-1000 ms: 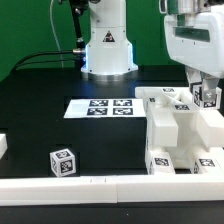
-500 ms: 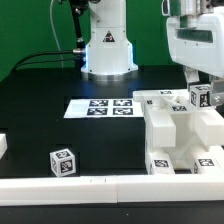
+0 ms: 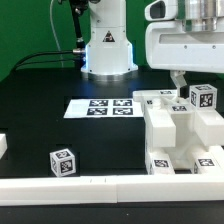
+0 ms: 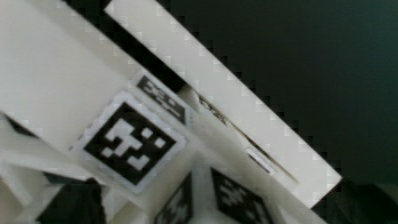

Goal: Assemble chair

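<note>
Chair [image 3: 178, 135] part-built at the exterior view's right by the marker board [image 3: 98, 107], gripper [image 3: 177, 80] above it with fingers mostly hidden, so grip state unclear; risk: a careless descent could knock the tagged upright piece [image 3: 202, 98] askew.

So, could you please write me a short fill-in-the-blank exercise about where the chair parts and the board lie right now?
1. The marker board lies flat on the ____ table.
2. The small loose tagged cube sits toward the exterior view's ____ side.
3. The stacked chair parts stand on the exterior view's ____ side.
4. The colour of the chair parts is ____.

Missing words: black; left; right; white
</note>
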`<state>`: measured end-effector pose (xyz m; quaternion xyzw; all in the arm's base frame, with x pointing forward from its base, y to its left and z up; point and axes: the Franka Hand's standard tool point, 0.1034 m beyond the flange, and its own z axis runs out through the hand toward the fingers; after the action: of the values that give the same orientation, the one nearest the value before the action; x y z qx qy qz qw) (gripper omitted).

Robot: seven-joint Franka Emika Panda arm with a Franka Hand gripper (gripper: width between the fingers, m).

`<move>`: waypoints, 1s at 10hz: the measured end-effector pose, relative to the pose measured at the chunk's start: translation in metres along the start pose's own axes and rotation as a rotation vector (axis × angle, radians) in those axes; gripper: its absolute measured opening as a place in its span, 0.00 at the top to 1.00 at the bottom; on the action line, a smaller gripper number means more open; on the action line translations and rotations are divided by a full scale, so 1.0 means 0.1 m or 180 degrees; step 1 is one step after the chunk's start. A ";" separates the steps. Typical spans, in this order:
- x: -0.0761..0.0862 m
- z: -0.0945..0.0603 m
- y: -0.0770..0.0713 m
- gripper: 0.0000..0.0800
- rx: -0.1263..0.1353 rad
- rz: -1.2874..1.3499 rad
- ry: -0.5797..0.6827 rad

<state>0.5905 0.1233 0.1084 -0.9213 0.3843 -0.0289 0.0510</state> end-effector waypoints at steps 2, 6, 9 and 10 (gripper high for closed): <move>0.00 0.00 0.00 0.19 -0.0001 -0.0571 0.0000; 0.02 -0.02 0.00 0.22 -0.0078 -0.2070 0.0021; 0.05 -0.02 0.01 0.67 -0.0087 -0.1463 0.0027; 0.04 -0.02 0.01 0.67 -0.0086 -0.1068 0.0031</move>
<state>0.5928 0.1198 0.1104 -0.9730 0.2256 -0.0363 0.0312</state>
